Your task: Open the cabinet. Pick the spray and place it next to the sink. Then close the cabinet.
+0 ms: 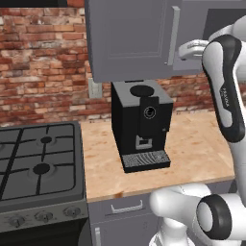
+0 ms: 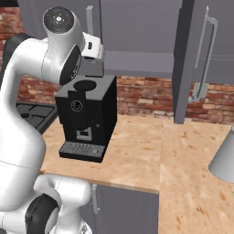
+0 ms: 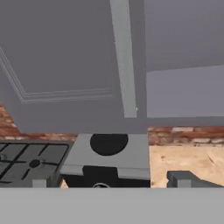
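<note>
- You have the cabinet across the top of the left base view: its left door is shut, with the long silver handle at the upper right of that door.
- In the right base view the cabinet's right door stands swung out edge-on at the upper right, so that half is open and you see grey inside wall behind it.
- The wooden counter fills the middle and lower right of the left base view; the brick wall runs behind it at the left.
- The gas stove sits at the lower left of that view.
- The black coffee machine stands on the counter at centre frame, directly under the cabinet.
- Your gripper is up at the upper right of the left base view, just beside the handle; its fingers stand wide apart, holding nothing.
- You cannot make out the spray in any of these views.
</note>
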